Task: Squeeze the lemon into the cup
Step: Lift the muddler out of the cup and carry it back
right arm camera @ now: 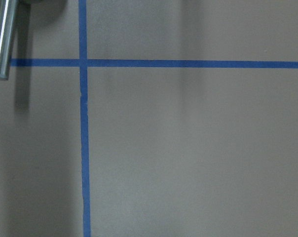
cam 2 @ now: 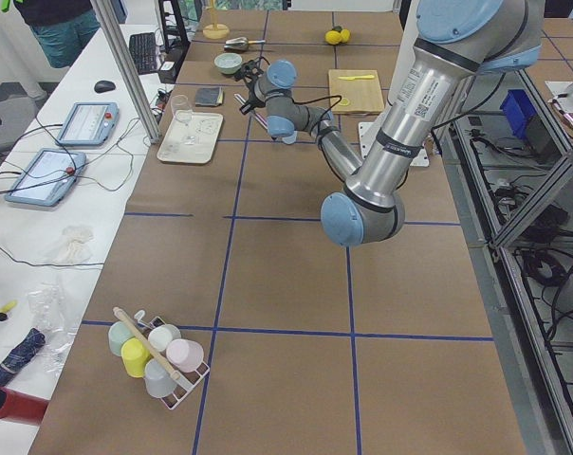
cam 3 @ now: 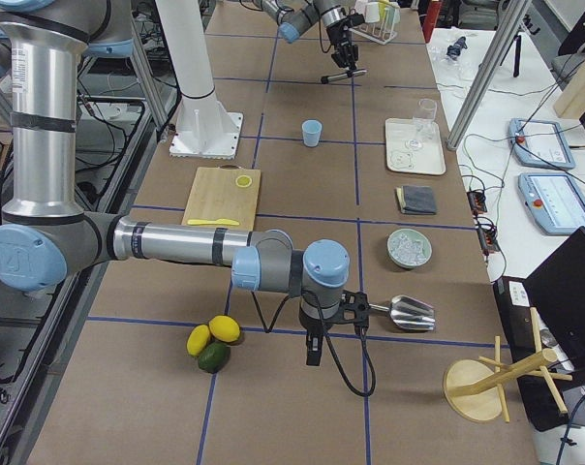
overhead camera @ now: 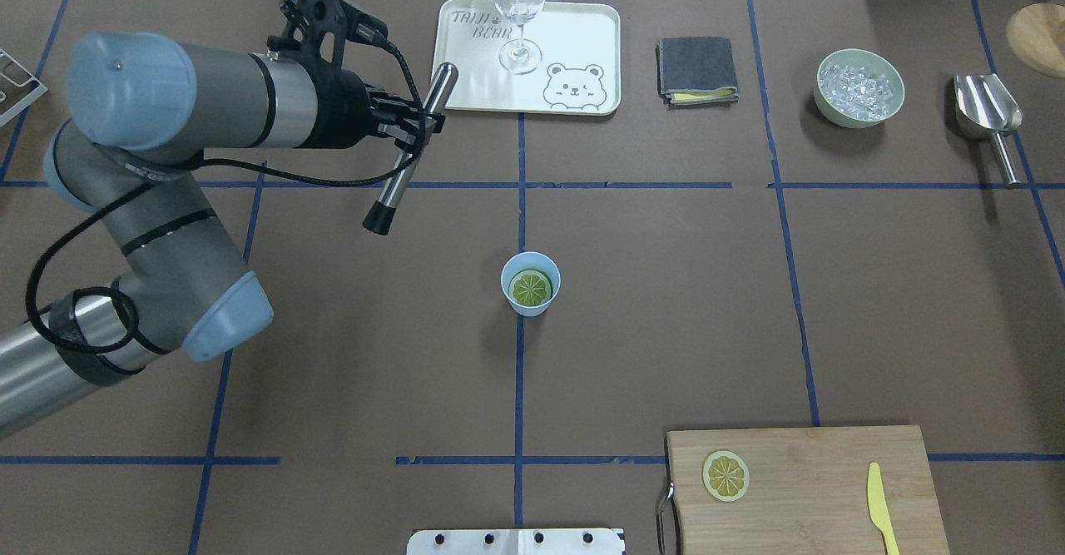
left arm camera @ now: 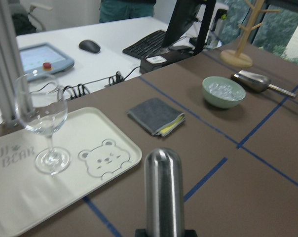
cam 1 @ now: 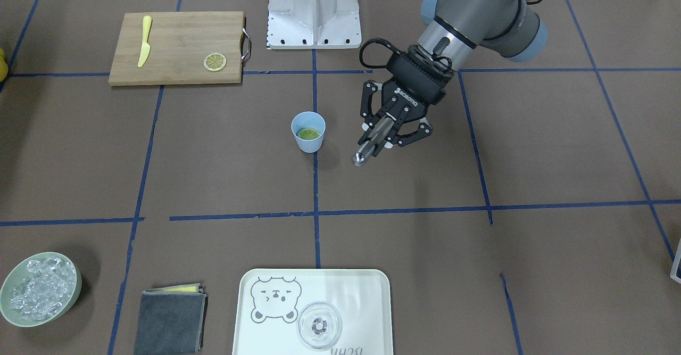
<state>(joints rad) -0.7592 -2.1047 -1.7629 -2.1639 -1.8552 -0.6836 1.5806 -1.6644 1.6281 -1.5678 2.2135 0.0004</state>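
The lemon slice lies flat inside the cup on the bench. The left jaws pinch a steel muddler, tilted, hanging well apart from the cup. I'd say it wants putting down clear of the cup, gently, or the light cup tips. The right jaws: open and empty.
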